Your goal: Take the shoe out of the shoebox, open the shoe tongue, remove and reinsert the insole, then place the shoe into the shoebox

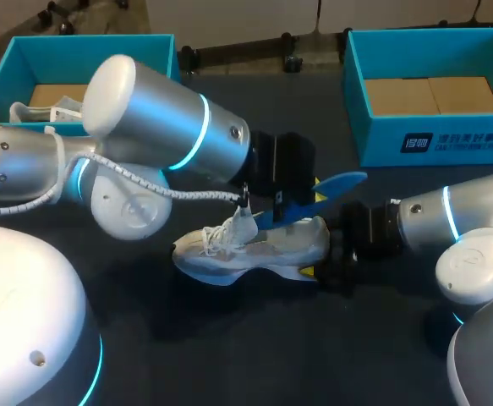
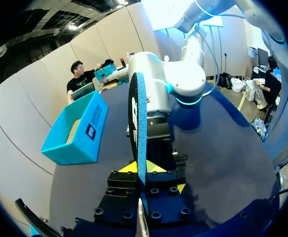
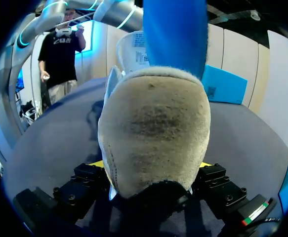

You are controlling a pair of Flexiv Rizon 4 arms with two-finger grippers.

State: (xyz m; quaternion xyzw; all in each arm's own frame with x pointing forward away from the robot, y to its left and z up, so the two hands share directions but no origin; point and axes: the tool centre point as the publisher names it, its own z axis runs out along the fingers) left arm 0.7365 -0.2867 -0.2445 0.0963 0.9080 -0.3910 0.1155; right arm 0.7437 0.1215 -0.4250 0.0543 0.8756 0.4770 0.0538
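Shoe [image 1: 259, 247], a pale grey-white sneaker, stands on its sole near the middle of the dark table [image 1: 229, 338], toe toward the robot's left and heel toward its right. The right gripper [image 1: 324, 254] has its two fingers closed against the heel from both sides. In the right wrist view the rounded heel [image 3: 153, 133] fills the gap between the yellow tips.

Above the shoe's opening a blue insole [image 1: 341, 184] slants up and to the right. The left gripper [image 1: 312, 196] pinches it tight. In the left wrist view the insole [image 2: 138, 123] stands edge-on, clamped between the yellow fingertips [image 2: 156, 168]. Its lower end is still inside the shoe.

Behind the shoe, at the far right of the table, sits an open teal shoebox [image 1: 373, 127] with a brown cardboard floor. A second teal shoebox [image 1: 1, 80] sits at the far left, well apart, with another white shoe [image 1: 47, 112] inside it.
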